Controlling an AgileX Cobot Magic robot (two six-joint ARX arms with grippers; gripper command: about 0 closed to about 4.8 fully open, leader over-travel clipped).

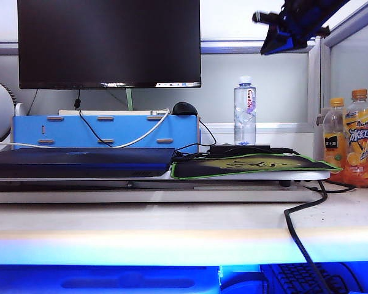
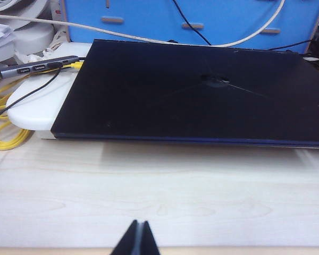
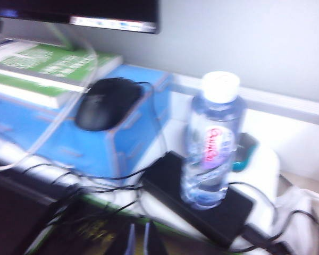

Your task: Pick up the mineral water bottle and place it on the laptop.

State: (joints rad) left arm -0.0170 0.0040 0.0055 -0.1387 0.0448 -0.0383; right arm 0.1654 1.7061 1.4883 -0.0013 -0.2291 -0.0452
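You see the small clear plastic mineral water bottle [image 1: 245, 110], white-capped with red-purple lettering on its label, standing upright on a flat black power brick [image 3: 202, 204] at the back of the desk, right of a rounded black mouse [image 1: 184, 108]. The mouse sits on a matte blue box with slotted sides [image 1: 104, 130], and a big black monitor [image 1: 108, 41] stands behind it.

The thin, flat, dark navy laptop [image 2: 202, 95] lies closed on the left with its glossy lid bare, resting on a smooth white stand [image 2: 40, 103]. Beside it lies a green-edged black mouse pad [image 1: 251, 165], limp at its right end. Two orange-capped juice bottles [image 1: 351, 138] stand at the far right, well apart from the water bottle.

Your right gripper [image 3: 138, 239] hangs high above the desk's right side in the exterior view; its wrist camera, blurred, shows the two dark fingertips nearly together with nothing between them, the bottle ahead. Your left gripper [image 2: 136, 240] rests low over the pale wood-grain tabletop [image 2: 159, 191] before the laptop, jaws pressed together, empty.
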